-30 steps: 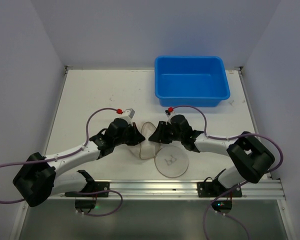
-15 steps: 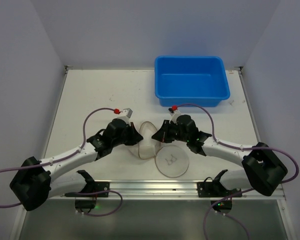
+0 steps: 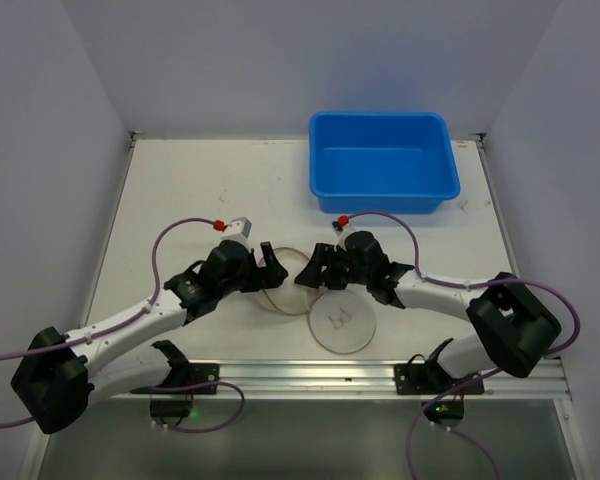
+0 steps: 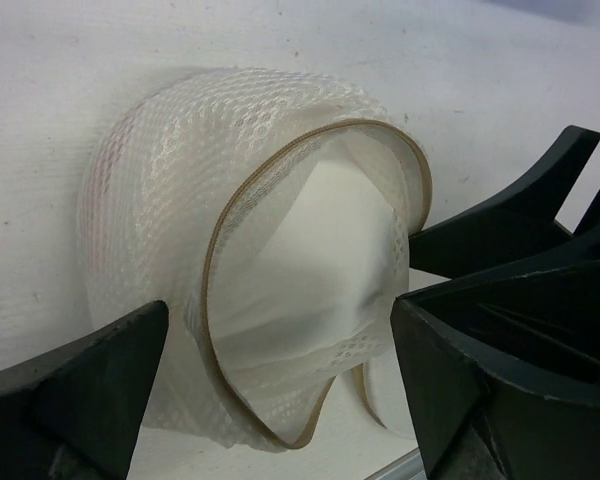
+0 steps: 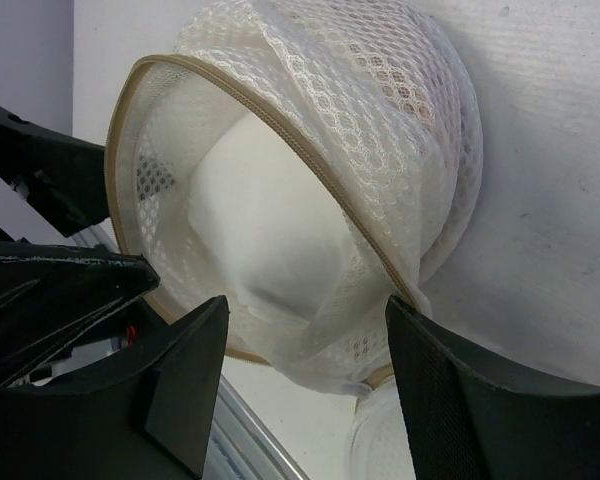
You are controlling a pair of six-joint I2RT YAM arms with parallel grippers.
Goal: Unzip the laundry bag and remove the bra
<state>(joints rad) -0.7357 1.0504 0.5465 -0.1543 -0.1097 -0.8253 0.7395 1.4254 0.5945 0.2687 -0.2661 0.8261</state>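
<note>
Laundry bag (image 3: 285, 298), its tan zipper rim gaping and white cloth showing inside, stands upright on the tabletop (image 3: 180, 190) between the left pincer (image 3: 276, 270) and right pincer (image 3: 308, 275), both spread wide, gripping nothing.

— What sort of surface is it?
— A white table (image 3: 180, 190), matt, with a few small dark scuff marks.
— And what lies on it?
— A blue tub (image 3: 384, 203) sits at the far right, close to the back edge. Toward the front, near the middle, the laundry bag (image 3: 285, 295) stands upright with its tan zipper band gaping. Its flat round top (image 3: 343, 322) rests on the table just to the right. Tub and bag are well apart.
— The near edge?
— A metal rail (image 3: 310, 374) runs along it.
</note>
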